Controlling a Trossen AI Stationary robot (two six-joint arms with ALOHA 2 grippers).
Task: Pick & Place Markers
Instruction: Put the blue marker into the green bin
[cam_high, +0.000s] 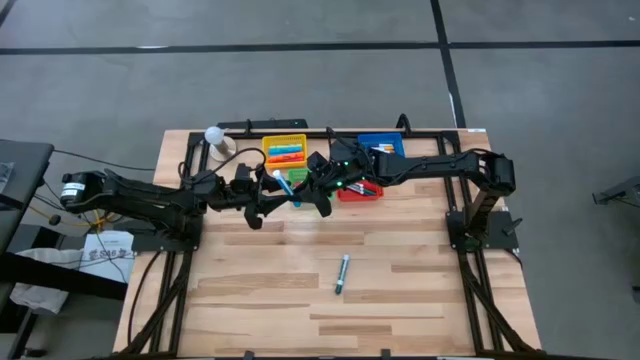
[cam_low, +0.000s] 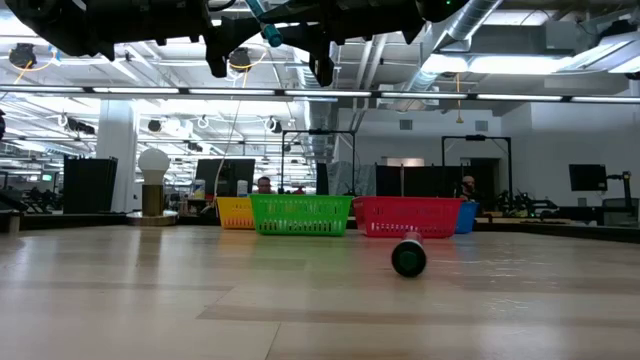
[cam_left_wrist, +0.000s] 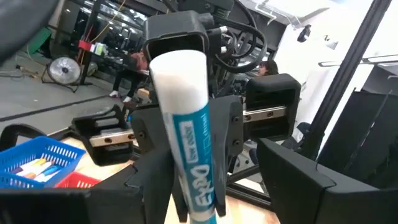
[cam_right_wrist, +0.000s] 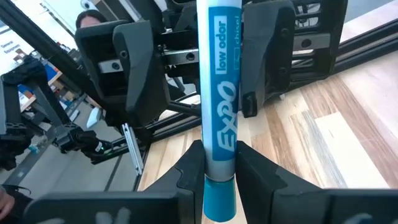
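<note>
Done: markers sorted into yellow mesh basket (cam_high: 284, 152) at 12 o'clock | Mid-air handover: right gripper (cam_right_wrist: 219, 163) pinches blue-capped white marker (cam_right_wrist: 219, 93), left gripper (cam_high: 268, 186) spread | Left: green-capped marker (cam_high: 342, 273) on wooden table (cam_high: 250, 300), 6 o'clock.

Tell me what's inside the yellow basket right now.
The yellow basket holds several markers, orange, green and blue among them. Its front edge is covered by the left gripper.

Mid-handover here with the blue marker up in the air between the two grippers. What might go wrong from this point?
1. The right gripper pinches the blue marker only near one end; it may tilt or slip as the arm moves.
2. The left gripper, fingers spread, flanks the marker; pulling away could knock it.
3. If dropped above bare table, it may roll like the marker lying there.
</note>
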